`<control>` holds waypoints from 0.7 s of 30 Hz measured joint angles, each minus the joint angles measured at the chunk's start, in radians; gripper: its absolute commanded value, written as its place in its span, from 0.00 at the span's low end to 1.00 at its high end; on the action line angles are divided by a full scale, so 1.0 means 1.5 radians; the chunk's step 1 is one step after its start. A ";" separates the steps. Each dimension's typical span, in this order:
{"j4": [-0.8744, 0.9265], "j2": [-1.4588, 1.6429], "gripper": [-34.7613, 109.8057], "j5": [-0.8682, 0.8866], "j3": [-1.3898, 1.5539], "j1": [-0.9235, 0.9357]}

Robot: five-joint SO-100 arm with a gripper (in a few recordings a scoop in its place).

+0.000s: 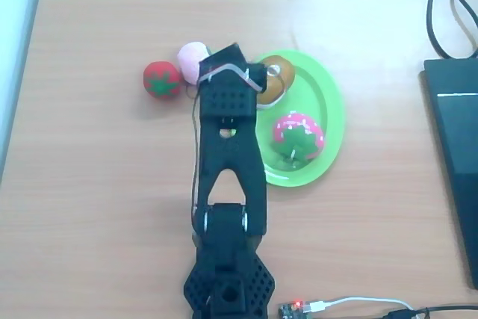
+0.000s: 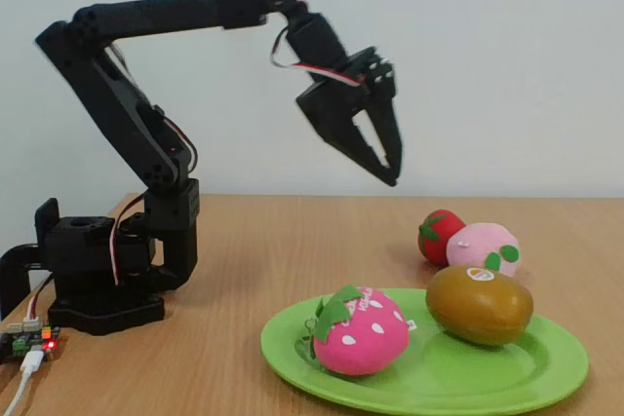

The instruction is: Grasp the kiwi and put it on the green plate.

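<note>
The black, perforated plastic robot arm stands on its base at the lower left of the fixed view. Its lower link leans up and to the left, bends sharply at the elbow near the upper left, and its upper link runs almost level toward the top centre. There the wrist turns downward to the right. The black two-finger gripper hangs in the air at centre right, its tips pointing down and right, its jaws shut and holding nothing. In the overhead view the arm reaches from the bottom centre up to the gripper just above mid-frame.
</note>
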 measured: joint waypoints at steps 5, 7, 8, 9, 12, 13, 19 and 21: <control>-0.071 0.134 0.18 0.073 0.168 -0.013; -0.091 0.190 0.18 0.081 0.230 -0.019; -0.098 0.222 0.18 0.083 0.264 -0.025; -0.105 0.244 0.18 0.081 0.294 -0.028; -0.115 0.310 0.18 0.116 0.377 -0.030; -0.128 0.330 0.18 0.168 0.407 -0.028; -0.177 0.451 0.18 0.275 0.534 -0.031; -0.179 0.486 0.18 0.277 0.572 -0.035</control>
